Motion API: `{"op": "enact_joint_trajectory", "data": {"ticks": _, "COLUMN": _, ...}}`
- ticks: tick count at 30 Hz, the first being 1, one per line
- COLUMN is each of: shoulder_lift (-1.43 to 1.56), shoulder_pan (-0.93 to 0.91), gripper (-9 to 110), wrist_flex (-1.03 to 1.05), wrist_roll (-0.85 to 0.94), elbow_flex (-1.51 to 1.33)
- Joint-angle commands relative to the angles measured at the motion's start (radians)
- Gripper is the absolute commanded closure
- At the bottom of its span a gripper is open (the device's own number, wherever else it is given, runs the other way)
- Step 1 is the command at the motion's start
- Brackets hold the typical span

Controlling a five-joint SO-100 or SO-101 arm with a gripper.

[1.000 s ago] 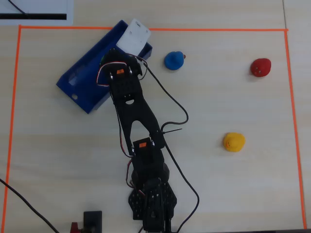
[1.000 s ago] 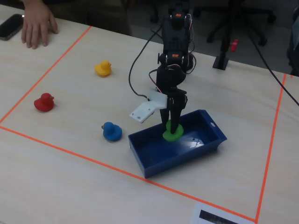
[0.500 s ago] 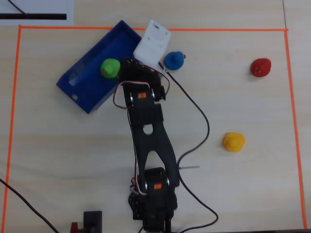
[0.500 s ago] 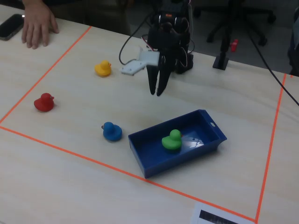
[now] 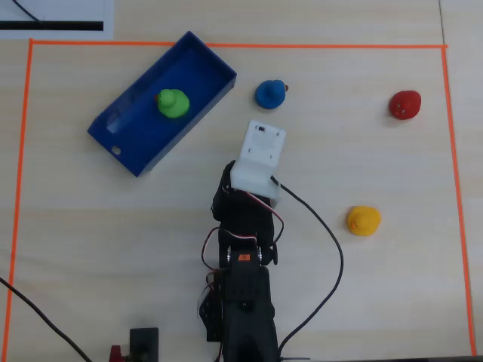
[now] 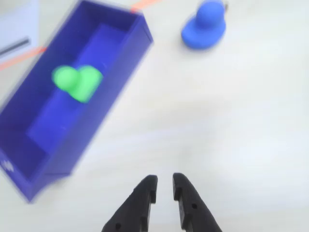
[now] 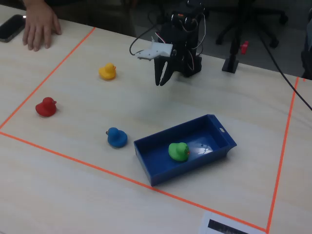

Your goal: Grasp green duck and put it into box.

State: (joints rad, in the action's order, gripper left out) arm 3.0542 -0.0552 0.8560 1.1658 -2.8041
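The green duck [image 5: 173,103] sits inside the dark blue box [image 5: 139,136], near its middle. It also shows in the wrist view [image 6: 77,82] and the fixed view [image 7: 178,151], resting on the floor of the box [image 6: 123,58] [image 7: 207,131]. My gripper [image 6: 164,186] is empty, its jaws nearly together with only a narrow gap. It hangs above bare table to the right of the box in the wrist view, well apart from it. In the fixed view the gripper [image 7: 161,82] points down behind the box. In the overhead view the white wrist mount [image 5: 259,151] hides it.
A blue duck [image 5: 270,93] [image 6: 203,30] [image 7: 117,137] stands just beside the box. A red duck [image 5: 405,105] [image 7: 46,107] and a yellow duck [image 5: 363,221] [image 7: 107,71] stand farther off. Orange tape [image 5: 226,45] borders the table. A person's hand [image 7: 41,27] rests at a corner.
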Motion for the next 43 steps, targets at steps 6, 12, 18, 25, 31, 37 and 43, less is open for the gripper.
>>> {"op": "enact_joint_trajectory", "data": {"ticks": 6, "shoulder_lift": 0.252, "shoulder_pan": 0.028, "gripper": 101, "wrist_flex": 0.118, "wrist_roll": 0.029, "elbow_flex": -0.281}}
{"op": "enact_joint_trajectory", "data": {"ticks": 12, "shoulder_lift": 0.258, "shoulder_pan": 0.029, "gripper": 101, "wrist_flex": 0.245, "wrist_roll": 0.038, "elbow_flex": -0.305}}
{"op": "enact_joint_trajectory", "data": {"ticks": 18, "shoulder_lift": 0.258, "shoulder_pan": 0.029, "gripper": 101, "wrist_flex": 0.454, "wrist_roll": 0.138, "elbow_flex": -0.307}}
{"op": "enact_joint_trajectory", "data": {"ticks": 25, "shoulder_lift": 0.258, "shoulder_pan": 0.012, "gripper": 101, "wrist_flex": 0.456, "wrist_roll": 0.127, "elbow_flex": -0.307}}
{"op": "enact_joint_trajectory", "data": {"ticks": 31, "shoulder_lift": 0.258, "shoulder_pan": 0.012, "gripper": 101, "wrist_flex": 0.456, "wrist_roll": 0.127, "elbow_flex": -0.307}}
{"op": "enact_joint_trajectory", "data": {"ticks": 37, "shoulder_lift": 0.258, "shoulder_pan": 0.012, "gripper": 101, "wrist_flex": 0.456, "wrist_roll": 0.127, "elbow_flex": -0.307}}
{"op": "enact_joint_trajectory", "data": {"ticks": 43, "shoulder_lift": 0.258, "shoulder_pan": 0.012, "gripper": 101, "wrist_flex": 0.456, "wrist_roll": 0.127, "elbow_flex": -0.307}}
